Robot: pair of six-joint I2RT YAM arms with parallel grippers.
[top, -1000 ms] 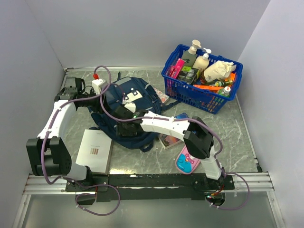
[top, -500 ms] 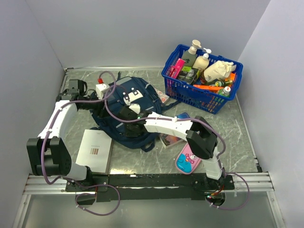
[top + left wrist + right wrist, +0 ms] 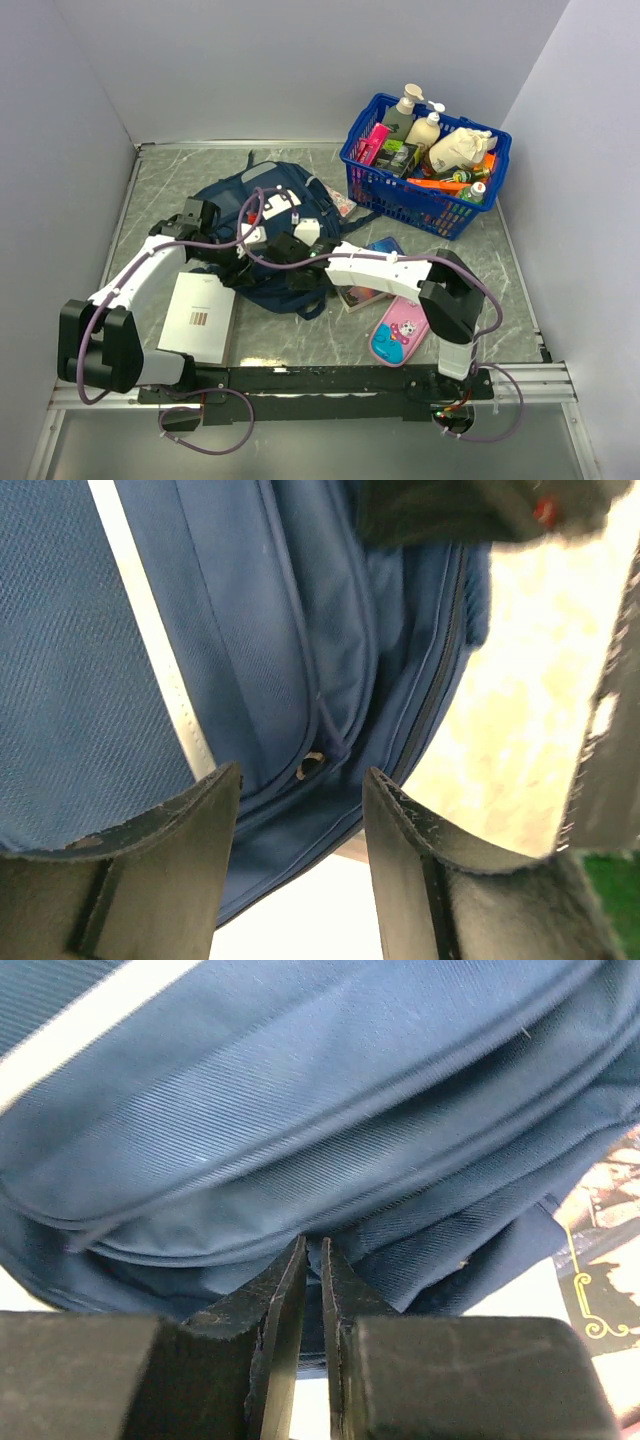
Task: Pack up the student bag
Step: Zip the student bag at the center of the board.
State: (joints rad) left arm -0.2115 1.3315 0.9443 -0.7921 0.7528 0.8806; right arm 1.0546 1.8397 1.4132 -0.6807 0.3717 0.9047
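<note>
The left gripper (image 3: 300, 775) stands about half open, its dark fingers (image 3: 180, 820) just off the cloth on either side of a zip pull (image 3: 318, 758). The right gripper (image 3: 312, 1248) is closed to a thin slit, its tips against a fold low on the bag. Whether any cloth is nipped in the slit cannot be told.

The marbled grey table (image 3: 500, 270) bears everything. The student bag (image 3: 285, 195), navy blue, lies slumped left of the middle. Both arms cross over its near half, so most of its front is hidden from above. The wrist views show of it only seams, zips and a pale stripe (image 3: 150, 630) at close range.

At the far right corner stands a blue plastic basket (image 3: 440, 215), crammed with bottles, boxes and a pale pouch. The labels are too small to read.

A white booklet (image 3: 200, 315) lies flat near the left arm's base, touching the bag's near left edge.

A pink pencil case (image 3: 400, 335) lies near the right arm's base, partly beside the arm's elbow.

A book (image 3: 360, 293) shows as a sliver under the right forearm; its cover is mostly hidden.

A small patterned thing (image 3: 343, 205) peeps out from behind the bag's right side and cannot be made out.
</note>
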